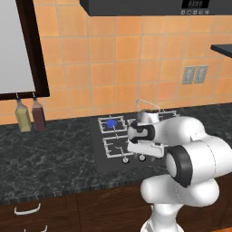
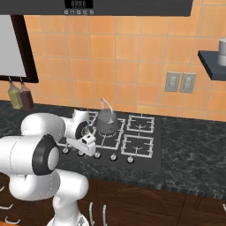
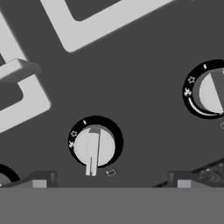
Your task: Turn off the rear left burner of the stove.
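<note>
Gripper (image 3: 111, 179) hangs open low over the stove's (image 1: 102, 161) knob row, 1 knob (image 3: 94, 146) between its fingertips, because the rear left burner (image 1: 112, 123) burns blue

Two cameras are riding on my base, behind my arm, and both are looking forward and down at the stove (image 1: 136, 136) set in a dark counter (image 1: 45, 158) against an orange tiled wall (image 1: 113, 68). The left one is viewing from behind my left side, so my arm is rising at its lower right. The right one is viewing from behind my right, with my arm at its lower left. Both are sharing the cooktop, its knobs (image 2: 113, 156) and the wall. A third camera on my hand is looking very closely down at one knob (image 3: 94, 146).
</note>
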